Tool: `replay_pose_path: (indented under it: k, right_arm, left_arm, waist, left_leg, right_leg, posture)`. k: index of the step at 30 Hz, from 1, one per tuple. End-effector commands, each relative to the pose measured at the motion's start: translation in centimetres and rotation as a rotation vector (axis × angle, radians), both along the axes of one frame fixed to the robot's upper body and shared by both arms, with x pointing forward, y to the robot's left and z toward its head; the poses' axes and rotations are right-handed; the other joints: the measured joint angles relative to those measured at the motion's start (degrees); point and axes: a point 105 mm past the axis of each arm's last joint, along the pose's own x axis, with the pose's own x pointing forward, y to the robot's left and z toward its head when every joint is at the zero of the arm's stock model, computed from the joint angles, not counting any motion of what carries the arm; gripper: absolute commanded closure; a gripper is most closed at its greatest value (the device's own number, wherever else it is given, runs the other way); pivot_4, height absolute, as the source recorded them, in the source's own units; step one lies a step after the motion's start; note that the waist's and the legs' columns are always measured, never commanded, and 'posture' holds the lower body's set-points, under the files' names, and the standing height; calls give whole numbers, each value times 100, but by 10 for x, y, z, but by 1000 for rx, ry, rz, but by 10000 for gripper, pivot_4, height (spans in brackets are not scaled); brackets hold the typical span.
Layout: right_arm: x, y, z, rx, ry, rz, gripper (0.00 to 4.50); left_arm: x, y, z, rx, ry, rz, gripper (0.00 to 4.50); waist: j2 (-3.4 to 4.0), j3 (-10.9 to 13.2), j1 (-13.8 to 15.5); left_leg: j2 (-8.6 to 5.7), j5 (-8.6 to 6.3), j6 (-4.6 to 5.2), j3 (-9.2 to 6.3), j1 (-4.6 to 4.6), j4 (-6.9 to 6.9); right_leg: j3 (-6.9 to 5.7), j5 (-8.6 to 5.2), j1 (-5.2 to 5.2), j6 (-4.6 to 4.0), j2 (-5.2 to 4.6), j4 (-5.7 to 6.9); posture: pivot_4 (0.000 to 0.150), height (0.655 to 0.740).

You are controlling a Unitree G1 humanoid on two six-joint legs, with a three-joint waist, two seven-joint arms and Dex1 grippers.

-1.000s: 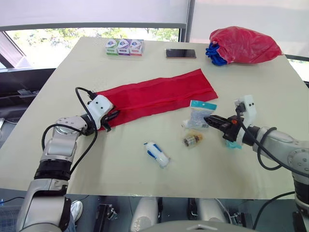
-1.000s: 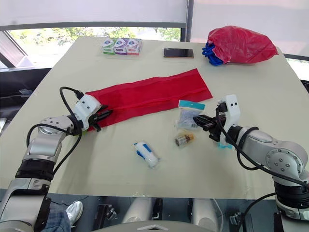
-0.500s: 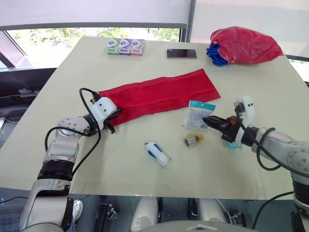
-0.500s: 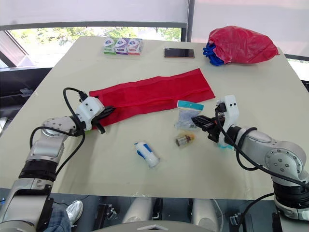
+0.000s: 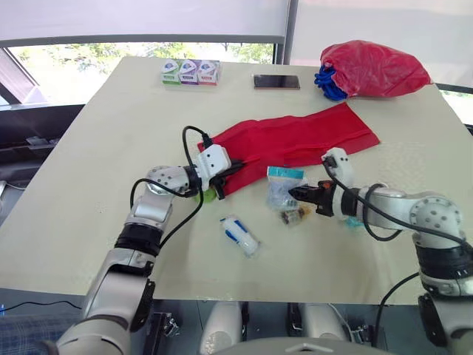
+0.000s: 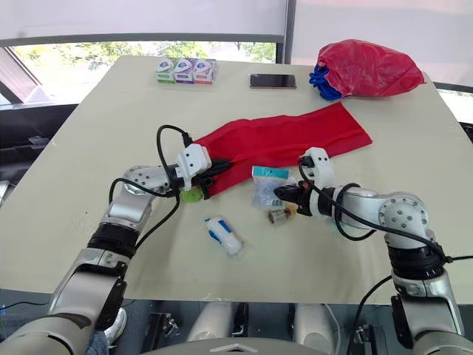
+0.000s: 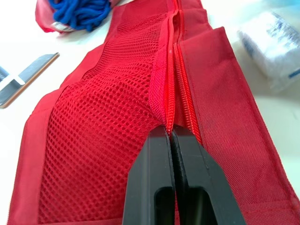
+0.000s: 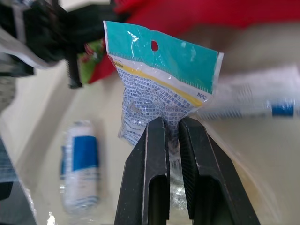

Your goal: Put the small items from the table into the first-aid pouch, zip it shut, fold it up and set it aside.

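The long red first-aid pouch [image 5: 310,137] lies flat across the middle of the table, mesh side up. My left gripper [image 5: 235,166] is shut on the pouch's near-left end, pinching the zipper seam [image 7: 171,133]. A clear plastic packet with a teal header [image 5: 279,185] sits just in front of the pouch. My right gripper [image 5: 294,194] is shut on that packet's lower edge [image 8: 172,123]. A white and blue bandage roll [image 5: 240,235] and a small brown item [image 5: 293,215] lie on the table nearer me. A small green item [image 5: 209,195] rests beside the left gripper.
A stuffed red bag with blue cord [image 5: 373,69] sits at the far right, a phone [image 5: 277,81] and three small boxes [image 5: 191,72] along the far edge. A teal item [image 5: 351,220] lies under my right forearm.
My left gripper has dragged the pouch well to the right, bringing the green item along. My right gripper has moved left, still closed on the packet, which has shifted left.
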Motion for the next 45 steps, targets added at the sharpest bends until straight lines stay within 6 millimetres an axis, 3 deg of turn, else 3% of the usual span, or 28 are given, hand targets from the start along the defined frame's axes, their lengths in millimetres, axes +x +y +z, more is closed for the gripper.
replay_pose_path:
  k: [1,6,10,15,20,26,30,34,39,45]
  right_arm:
    - [7,5,9,21,19,-1,45000]
    - [16,9,13,41,55,-28,45000]
    - [-4,14,20,50,38,80,45000]
    - [-24,-2,15,-7,27,120,45000]
    - [-37,-26,21,-21,7,99,45000]
    - [-43,-32,27,-10,-15,87,45000]
    - [-41,-28,24,-1,-1,61,45000]
    - [-43,-12,19,17,23,83,45000]
    - [-25,-3,8,19,65,6,45000]
    - [1,14,13,62,109,-55,45000]
  left_arm:
    - [1,-9,17,-22,-56,-62,44763]
    - [-5,-27,12,6,-54,-171,44763]
    - [-7,-38,4,52,-48,-238,44763]
    - [-9,-51,-4,106,-42,-326,44763]
    - [-25,-62,-13,173,-12,-505,44763]
    - [-42,-49,-22,240,31,-643,44763]
    - [-24,-32,-17,245,54,-519,44763]
    - [-4,-20,-3,200,53,-386,44763]
    - [0,-15,4,154,65,-350,44763]
    - [0,-13,5,139,66,-334,44763]
  waist:
    - [0,0,-3]
    - [0,0,17]
    - [0,0,12]
    - [-2,-1,-16]
    - [-3,-2,16]
    - [-4,-2,-4]
    - [-4,-2,-22]
    - [-5,-3,-10]
    - [-7,-3,-10]
    - [-7,-3,-18]
  left_leg:
    - [0,0,0,0,0,0]
    - [0,0,1,-5,-1,0]
    - [-3,-3,6,-3,-5,0]
    - [-3,-7,13,-8,-10,0]
    - [-2,-7,13,-8,-8,1]
    - [1,-9,15,-3,-7,2]
    - [5,-8,15,-4,-3,2]
    - [4,-8,15,-5,-4,12]
    - [3,-8,15,-3,-7,13]
    - [3,-8,15,-3,-10,12]
  right_leg:
    - [0,0,0,0,0,0]
    - [-3,0,1,0,0,1]
    - [-1,1,0,1,-2,-1]
    - [-7,1,2,2,-3,-10]
    - [-6,0,2,2,-3,-9]
    - [0,0,2,1,0,-14]
    - [1,0,2,1,3,-11]
    - [0,0,3,2,3,-5]
    - [0,1,2,2,1,-8]
    - [0,1,1,2,2,-7]
  posture:
    - [1500,7400]
    - [1500,7400]
    - [1500,7400]
    - [1500,7400]
    - [1500,7400]
    - [1500,7400]
    - [1500,7400]
    - [1500,7400]
    - [1500,7400]
    - [1500,7400]
